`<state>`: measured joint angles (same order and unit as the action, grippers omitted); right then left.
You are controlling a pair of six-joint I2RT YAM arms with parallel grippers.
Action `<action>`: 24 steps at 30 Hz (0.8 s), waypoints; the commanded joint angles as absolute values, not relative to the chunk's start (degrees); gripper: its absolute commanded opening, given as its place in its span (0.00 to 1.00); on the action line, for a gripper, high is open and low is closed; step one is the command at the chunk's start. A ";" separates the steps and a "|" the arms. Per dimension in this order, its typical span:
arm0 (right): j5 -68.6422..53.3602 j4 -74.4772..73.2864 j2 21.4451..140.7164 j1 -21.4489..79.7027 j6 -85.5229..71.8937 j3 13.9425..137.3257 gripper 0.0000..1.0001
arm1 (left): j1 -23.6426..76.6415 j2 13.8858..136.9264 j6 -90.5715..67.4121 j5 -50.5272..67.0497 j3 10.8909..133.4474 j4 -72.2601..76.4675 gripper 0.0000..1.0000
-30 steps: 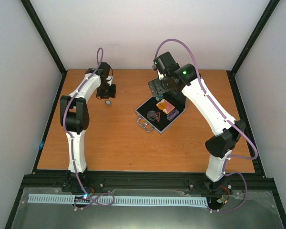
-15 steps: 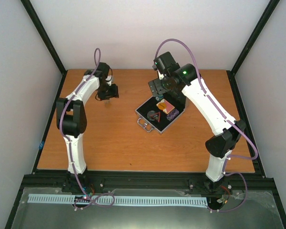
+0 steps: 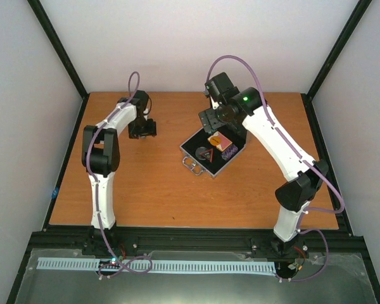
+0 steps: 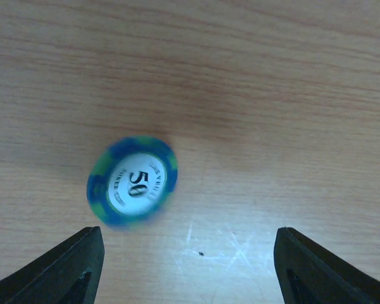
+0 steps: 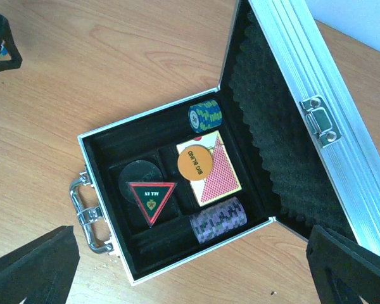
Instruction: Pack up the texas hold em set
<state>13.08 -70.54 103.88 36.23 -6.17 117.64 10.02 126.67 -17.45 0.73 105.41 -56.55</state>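
Left wrist: left hand (image 4: 189,253) part open, empty, over chip (image 4: 132,182) marked "50".

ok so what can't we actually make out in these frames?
- Loose chip: left wrist view, blurred; small print around the 50 unreadable. Top view: hidden under the left gripper.
- Case lid: right wrist view, cut off by top and right edges.
- Card pack: right wrist view, partly covered by the orange disc.
- Purple chip stack: right wrist view, count too fine to tell.
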 commanded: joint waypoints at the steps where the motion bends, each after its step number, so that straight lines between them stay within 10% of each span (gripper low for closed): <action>1: 13.89 -70.16 100.91 35.75 -5.36 116.58 1.00 | 10.02 128.62 -18.62 -2.29 105.72 -55.19 0.76; 24: 13.13 -71.01 100.49 35.77 -5.43 115.83 1.00 | 9.14 136.49 -17.14 -3.90 112.12 -55.06 0.68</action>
